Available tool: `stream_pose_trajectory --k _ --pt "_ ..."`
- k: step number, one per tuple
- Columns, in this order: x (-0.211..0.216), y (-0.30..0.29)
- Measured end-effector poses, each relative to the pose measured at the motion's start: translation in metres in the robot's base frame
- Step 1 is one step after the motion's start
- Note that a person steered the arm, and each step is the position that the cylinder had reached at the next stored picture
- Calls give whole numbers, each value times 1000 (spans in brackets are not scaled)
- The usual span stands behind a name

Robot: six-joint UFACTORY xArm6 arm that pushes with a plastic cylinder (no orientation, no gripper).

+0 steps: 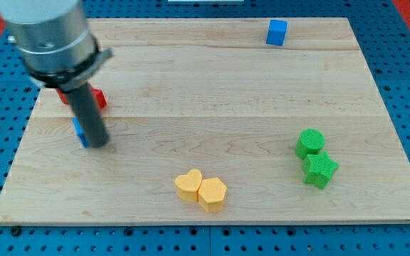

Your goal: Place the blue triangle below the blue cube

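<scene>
The blue triangle (pixel 80 132) peeks out just left of the tool, touching my tip (pixel 97 145) — a bare rod that grips nothing, only pushes — probably so it can be shoved across the worktop (pixel 212 114) toward the blue cube (pixel 277 33), far to the tool's upper right.

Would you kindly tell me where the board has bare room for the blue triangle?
Bare wood lies below the blue cube, down to the green blocks, and across the centre above the yellow blocks. The left is crowded: my tip, blue triangle, red block.
</scene>
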State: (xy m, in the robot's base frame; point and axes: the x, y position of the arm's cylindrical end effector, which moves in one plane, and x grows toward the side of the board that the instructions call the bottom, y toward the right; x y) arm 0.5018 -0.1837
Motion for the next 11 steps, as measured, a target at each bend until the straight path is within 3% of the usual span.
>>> stream_pose_trajectory --k 1,2,3,4,5,6,7,8,9,10,11 --pt "63 -21" --pt "26 -89" --pt "20 -13" --pt "0 -20" --pt "15 -39" --pt "-58 -41" --pt "-47 47" --pt "-47 83" --pt "-35 24" --pt "8 15" --pt "0 85"
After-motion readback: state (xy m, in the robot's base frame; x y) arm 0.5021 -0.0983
